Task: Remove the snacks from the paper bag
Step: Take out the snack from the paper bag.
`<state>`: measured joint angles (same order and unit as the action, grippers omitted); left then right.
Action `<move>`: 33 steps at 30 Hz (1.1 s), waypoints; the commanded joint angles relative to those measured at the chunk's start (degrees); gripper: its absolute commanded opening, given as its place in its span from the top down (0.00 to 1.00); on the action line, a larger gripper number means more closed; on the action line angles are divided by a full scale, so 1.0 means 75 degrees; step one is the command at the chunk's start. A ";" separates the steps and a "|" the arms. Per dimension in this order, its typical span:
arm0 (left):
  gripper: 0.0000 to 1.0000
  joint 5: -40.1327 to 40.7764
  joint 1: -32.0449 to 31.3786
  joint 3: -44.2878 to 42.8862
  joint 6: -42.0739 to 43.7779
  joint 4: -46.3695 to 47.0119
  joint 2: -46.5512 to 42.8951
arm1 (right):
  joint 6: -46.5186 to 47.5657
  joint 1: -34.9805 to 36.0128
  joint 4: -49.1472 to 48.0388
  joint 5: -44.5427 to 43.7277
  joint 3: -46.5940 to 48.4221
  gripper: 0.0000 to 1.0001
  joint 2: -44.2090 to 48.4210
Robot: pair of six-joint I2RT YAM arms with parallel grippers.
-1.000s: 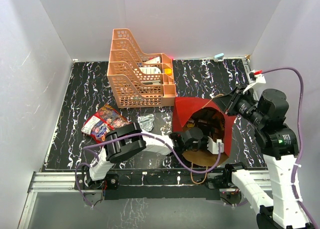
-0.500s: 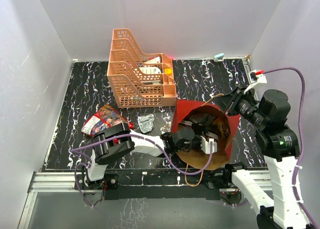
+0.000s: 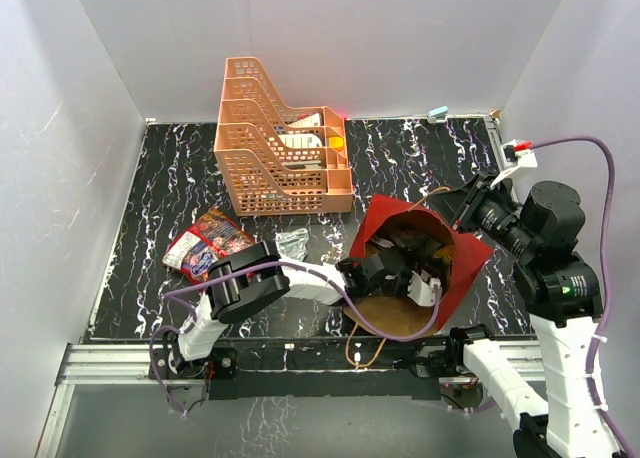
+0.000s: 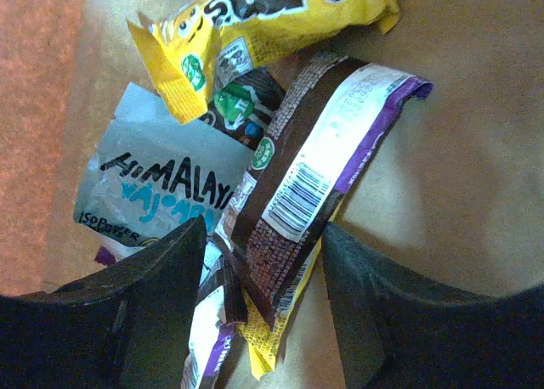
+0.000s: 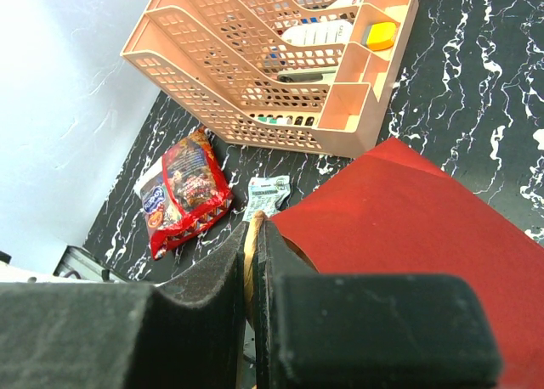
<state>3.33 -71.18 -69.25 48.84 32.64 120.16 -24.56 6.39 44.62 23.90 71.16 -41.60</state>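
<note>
Inside: L gripper (image 4: 259,279) sits in dark-red kraft-lined paper bag (image 3: 470,260), jaws spread either side of brown-purple glossy wrapper (image 4: 297,202), not yet pinched. R gripper (image 5: 252,236) is clamped on the bag's twisted handle, prob. to keep the mouth open for access. Large red snack bag (image 3: 205,243) lies out on black marbled tabletop (image 3: 150,178).

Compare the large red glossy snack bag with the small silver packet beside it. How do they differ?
The large red glossy snack bag is far bigger than the small silver packet. The snack bag lies farther from the dark red paper bag; the packet lies nearer. Both rest on the black marbled table.
</note>
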 commanded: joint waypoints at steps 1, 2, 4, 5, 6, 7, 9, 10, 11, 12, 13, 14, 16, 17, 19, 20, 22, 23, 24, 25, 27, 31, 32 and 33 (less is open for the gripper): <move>0.47 0.0126 0.0160 -0.0674 0.0207 -0.0532 0.0291 | -0.0128 0.0015 -0.0687 0.0110 0.0417 0.93 0.0131; 0.48 0.0154 0.0169 -0.0780 0.0249 -0.0676 0.0381 | -0.0135 0.0015 -0.0688 0.0110 0.0424 0.93 0.0134; 0.48 0.0163 0.0215 -0.0879 0.0284 -0.0714 0.0507 | -0.0147 0.0008 -0.0688 0.0118 0.0430 0.93 0.0141; 0.49 0.0175 0.0236 -0.0938 0.0285 -0.0744 0.0563 | -0.0148 0.0014 -0.0688 0.0118 0.0443 0.93 0.0144; 0.51 0.0225 0.0270 -0.1026 0.0285 -0.0789 0.0627 | -0.0148 0.0015 -0.0679 0.0118 0.0452 0.93 0.0145; 0.54 0.0294 0.0278 -0.1101 0.0300 -0.0829 0.0691 | -0.0148 0.0015 -0.0671 0.0112 0.0471 0.93 0.0146; 0.59 0.0399 0.0288 -0.1180 0.0389 -0.0843 0.0784 | -0.0148 0.0015 -0.0654 0.0091 0.0488 0.93 0.0145; 0.61 0.0410 0.0297 -0.1209 0.0425 -0.0862 0.0826 | -0.0155 0.0012 -0.0653 0.0088 0.0493 0.93 0.0148; 0.61 0.0426 0.0302 -0.1243 0.0436 -0.0856 0.0855 | -0.0159 0.0014 -0.0653 0.0094 0.0507 0.93 0.0145; 0.62 0.0449 0.0313 -0.1276 0.0437 -0.0816 0.0892 | -0.0165 0.0015 -0.0653 0.0103 0.0508 0.93 0.0145; 0.65 0.0492 0.0330 -0.1322 0.0418 -0.0802 0.0925 | -0.0170 0.0015 -0.0653 0.0106 0.0509 0.93 0.0145; 0.68 0.0534 0.0337 -0.1365 0.0406 -0.0768 0.0959 | -0.0181 0.0015 -0.0653 0.0106 0.0503 0.93 0.0146; 0.76 0.0689 0.0355 -0.1431 0.0424 -0.0626 0.1024 | -0.0183 0.0015 -0.0653 0.0125 0.0494 0.93 0.0145; 0.80 0.0742 0.0350 -0.1452 0.0450 -0.0575 0.1030 | -0.0183 0.0015 -0.0642 0.0114 0.0494 0.93 0.0151; 0.89 0.0746 0.0350 -0.1426 0.0455 -0.0544 0.0961 | -0.0177 0.0012 -0.0621 0.0076 0.0485 0.93 0.0173; 0.93 0.0744 0.0350 -0.1398 0.0419 -0.0535 0.0895 | -0.0175 0.0014 -0.0609 0.0061 0.0476 0.93 0.0175; 0.97 0.0738 0.0353 -0.1286 0.0358 -0.0465 0.0749 | -0.0151 0.0015 -0.0586 0.0025 0.0465 0.93 0.0186; 0.98 0.0755 0.0343 -0.1219 0.0362 -0.0424 0.0669 | -0.0148 0.0016 -0.0583 0.0014 0.0453 0.93 0.0191; 0.99 0.0767 0.0333 -0.1152 0.0366 -0.0410 0.0591 | -0.0138 0.0015 -0.0582 -0.0006 0.0442 0.93 0.0196; 1.00 0.0740 0.0327 -0.1086 0.0352 -0.0397 0.0488 | -0.0127 0.0015 -0.0573 -0.0016 0.0433 0.93 0.0203; 1.00 0.0668 0.0332 -0.0969 0.0263 -0.0442 0.0273 | -0.0104 0.0009 -0.0560 -0.0043 0.0417 0.93 0.0204; 1.00 0.0531 0.0304 -0.0852 -0.0082 -0.0734 -0.0140 | -0.0079 0.0015 -0.0548 -0.0061 0.0386 0.93 0.0204; 1.00 0.0436 0.0303 -0.0835 -0.0194 -0.0862 -0.0264 | -0.0078 0.0015 -0.0535 -0.0060 0.0384 0.93 0.0209; 1.00 0.0337 0.0303 -0.0833 -0.0321 -0.1049 -0.0361 | -0.0067 0.0015 -0.0530 -0.0067 0.0390 0.93 0.0204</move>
<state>7.94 -69.10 -75.90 50.19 27.51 124.70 -24.93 6.37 45.34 23.27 71.16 -41.21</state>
